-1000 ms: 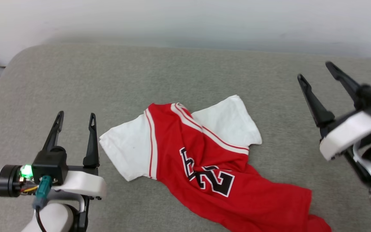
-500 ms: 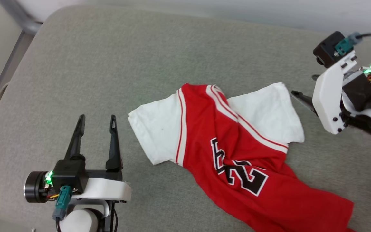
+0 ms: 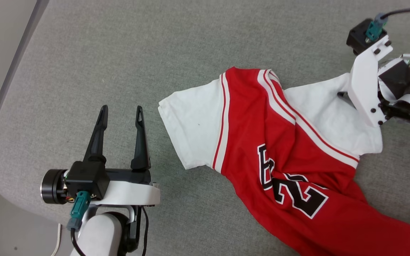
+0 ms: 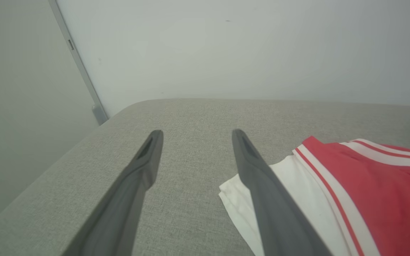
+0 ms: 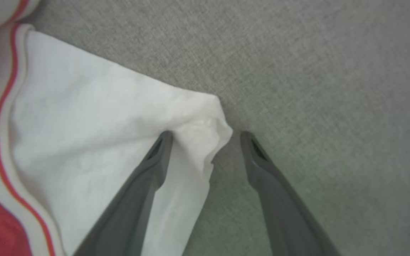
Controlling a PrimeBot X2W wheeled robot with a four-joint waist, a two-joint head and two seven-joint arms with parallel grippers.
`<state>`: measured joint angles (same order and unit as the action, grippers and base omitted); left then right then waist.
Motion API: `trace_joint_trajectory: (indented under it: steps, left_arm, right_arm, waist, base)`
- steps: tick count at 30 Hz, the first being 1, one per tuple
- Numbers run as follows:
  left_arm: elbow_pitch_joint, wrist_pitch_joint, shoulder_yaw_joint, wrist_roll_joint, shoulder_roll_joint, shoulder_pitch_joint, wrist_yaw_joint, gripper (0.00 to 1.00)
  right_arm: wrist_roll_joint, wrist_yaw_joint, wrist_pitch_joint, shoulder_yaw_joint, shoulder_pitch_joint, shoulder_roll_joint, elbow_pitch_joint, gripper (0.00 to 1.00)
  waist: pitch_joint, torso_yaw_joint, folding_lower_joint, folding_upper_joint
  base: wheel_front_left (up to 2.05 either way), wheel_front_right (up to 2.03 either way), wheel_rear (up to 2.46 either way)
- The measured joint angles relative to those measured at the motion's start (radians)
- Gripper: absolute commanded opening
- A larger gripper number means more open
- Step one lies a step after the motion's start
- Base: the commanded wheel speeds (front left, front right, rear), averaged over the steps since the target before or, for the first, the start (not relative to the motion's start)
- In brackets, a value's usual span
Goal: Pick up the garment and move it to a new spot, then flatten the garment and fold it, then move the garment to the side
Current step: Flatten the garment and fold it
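The big grey surface (image 3: 119, 71) has a round edge close to our left side. A long pull that way could drag cloth over it.

The red shirt (image 3: 255, 142) lies crumpled in the middle of the surface with its number facing up. Its red bottom runs out of the head view, so we cannot see where it ends. It is twisted, so if we lift it by one corner it may hang in a knot and land with more wrinkles.

The corner of one white sleeve (image 5: 101, 117) sits between the fingers of our right claw (image 5: 206, 137). That claw is wide open and holds nothing. One finger is over the sleeve and the other is over bare surface. If it closes here, it may pinch only the thin tip, and the cloth could slip out.

Our left claw (image 3: 121, 107) is wide open too and holds nothing. It waits just beside the other sleeve. If only one claw grabs, we think the shirt would swing.
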<state>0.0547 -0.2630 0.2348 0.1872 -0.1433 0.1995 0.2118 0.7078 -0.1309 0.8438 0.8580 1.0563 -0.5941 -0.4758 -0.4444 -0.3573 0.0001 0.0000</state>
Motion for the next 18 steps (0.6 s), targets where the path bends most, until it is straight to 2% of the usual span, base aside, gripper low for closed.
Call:
trace_joint_trajectory:
  steps: [9, 10, 11, 18]
  left_arm:
    - [-0.016, 0.000, -0.055, -0.054, 0.059, 0.014, -0.062, 1.00]
    - [-0.018, 0.000, -0.061, -0.058, 0.062, 0.014, -0.064, 1.00]
    - [-0.021, 0.000, -0.068, -0.063, 0.064, 0.014, -0.069, 1.00]
    - [-0.044, 0.000, -0.113, -0.091, 0.070, -0.006, -0.095, 1.00]
  right_arm:
    - [0.044, 0.000, -0.007, 0.127, 0.067, -0.039, -0.019, 1.00]
    - [0.050, 0.000, -0.018, 0.134, 0.070, -0.038, -0.023, 0.23]
    - [0.053, 0.000, -0.034, 0.140, 0.071, -0.038, -0.027, 0.00]
    - [0.087, -0.001, -0.206, 0.169, 0.065, -0.015, -0.058, 0.00]
  waist:
    - [-0.052, -0.016, -0.0002, 0.0000]
    - [-0.050, -0.013, -0.0002, 0.0000]
    - [-0.048, -0.010, -0.0002, 0.0000]
    - [-0.001, 0.027, 0.0000, 0.0000]
  base:
    - [0.00, 0.00, 0.00]
    - [0.00, 0.00, 0.00]
    - [0.00, 0.00, 0.00]
    - [0.00, 0.00, 0.00]
